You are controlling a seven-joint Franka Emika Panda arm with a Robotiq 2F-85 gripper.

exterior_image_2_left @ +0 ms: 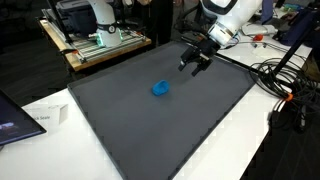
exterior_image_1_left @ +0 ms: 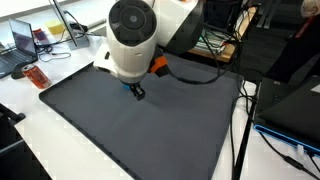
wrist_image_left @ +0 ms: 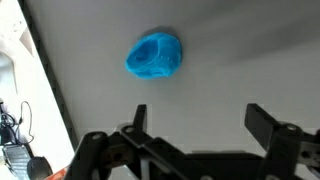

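Blue object [wrist_image_left: 153, 56] beyond spread fingers [wrist_image_left: 262, 122]

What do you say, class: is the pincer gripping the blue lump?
No: in the wrist view the open pincer stands apart from the blue lump lying on the mat.

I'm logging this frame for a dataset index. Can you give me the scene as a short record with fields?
surface: dark grey mat on a white table
object: small blue object, lying on the mat
gripper: Robotiq gripper, open, holding nothing
relation: gripper over the mat, apart from the blue object
surroundings: cables beside the mat
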